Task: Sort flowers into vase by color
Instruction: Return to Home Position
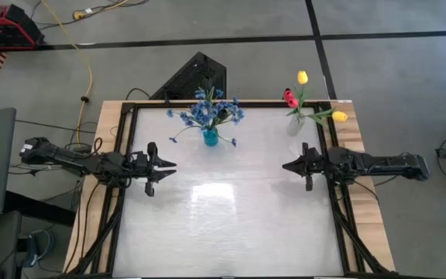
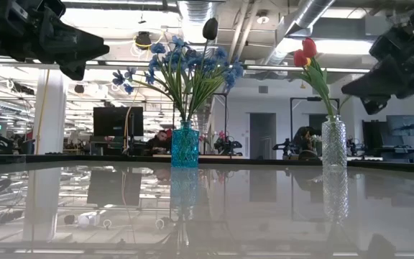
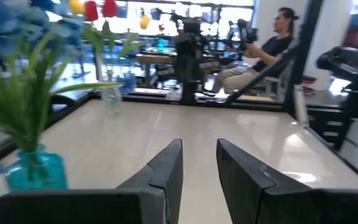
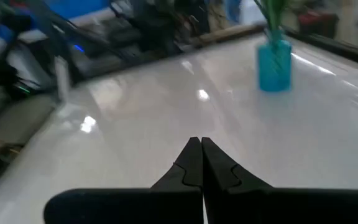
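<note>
From above, the left gripper (image 1: 166, 167) hung over the left side of the pale table (image 1: 231, 232) with its fingers spread, and the right gripper (image 1: 288, 165) faced it from the right side, well apart. The blue vase (image 1: 210, 138) stood near the left gripper, past its tips toward the far edge, holding the blue flowers (image 1: 207, 112). The clear vase (image 1: 295, 124) stood near the right gripper, also on its far side, holding red tulips (image 1: 289, 98) and yellow tulips (image 1: 302, 77). From table height, both grippers hung above the surface at the outer edges, touching nothing, with the two vases upright between them; a dark bud (image 2: 210, 28) rose above the blue sprays. From the left wrist, that gripper's two fingers (image 3: 166, 177) showed a clear gap with nothing in it, the blue vase close off to one side and the clear vase farther across the table; a person (image 3: 267, 53) sat beyond the table. From the right wrist, its fingers (image 4: 190, 165) were pressed together on nothing, with the blue vase across the table ahead.
</note>
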Robot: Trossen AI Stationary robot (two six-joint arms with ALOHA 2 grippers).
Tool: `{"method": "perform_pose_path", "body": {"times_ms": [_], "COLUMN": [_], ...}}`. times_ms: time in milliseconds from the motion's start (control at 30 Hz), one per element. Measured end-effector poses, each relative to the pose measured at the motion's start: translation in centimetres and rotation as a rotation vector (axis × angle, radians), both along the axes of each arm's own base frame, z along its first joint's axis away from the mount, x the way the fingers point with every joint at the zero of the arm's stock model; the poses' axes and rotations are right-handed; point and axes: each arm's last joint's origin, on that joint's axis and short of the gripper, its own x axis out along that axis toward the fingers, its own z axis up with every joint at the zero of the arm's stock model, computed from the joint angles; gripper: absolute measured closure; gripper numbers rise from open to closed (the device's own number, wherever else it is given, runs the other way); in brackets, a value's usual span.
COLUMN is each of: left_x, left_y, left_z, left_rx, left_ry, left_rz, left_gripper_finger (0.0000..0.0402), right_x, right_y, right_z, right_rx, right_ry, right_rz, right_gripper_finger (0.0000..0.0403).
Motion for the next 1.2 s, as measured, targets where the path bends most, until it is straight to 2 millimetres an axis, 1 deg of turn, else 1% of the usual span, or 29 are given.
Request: {"method": "perform_pose_path", "body": {"times_ms": [67, 200, 267, 367, 533, 767, 967, 1200], "left_x": [0.0, 0.0, 0.0, 0.0, 0.0, 0.0, 0.0, -0.1], "left_y": [-0.1, -0.1, -0.1, -0.1, -0.1, -0.1, -0.1, -0.1], "left_z": [0.0, 0.1, 0.2, 0.3, 0.3, 0.2, -0.4, -1.9], "left_rx": [-0.002, 0.009, 0.007, -0.001, -0.002, -0.003, 0.007, 0.034], "left_ry": [0.0, -0.012, -0.027, -0.035, -0.032, -0.028, 0.042, 0.197], "left_rz": [-0.024, -0.032, -0.032, -0.033, -0.032, -0.032, -0.032, -0.032], "left_gripper_finger": [0.0315, 0.0315, 0.0315, 0.0315, 0.0315, 0.0315, 0.0315, 0.0315], "right_x": [0.1, 0.1, 0.1, 0.2, 0.2, 0.2, 0.2, 0.2], "right_y": [-0.1, -0.3, -0.4, -0.6, -1.0, -1.0, -1.0, -1.0], "right_z": [0.2, 0.3, 0.2, 0.1, 0.0, 0.0, -0.1, -0.1], "right_rx": [0.003, -0.072, -0.104, -0.156, -0.175, -0.177, -0.177, -0.177], "right_ry": [-0.045, -0.107, -0.118, -0.109, -0.086, -0.084, -0.083, -0.082], "right_rz": [0.045, 0.134, 0.145, 0.136, 0.031, 0.027, 0.025, 0.025], "right_gripper_finger": [0.0386, 0.0386, 0.0386, 0.0381, 0.0352, 0.0342, 0.034, 0.0339]}}
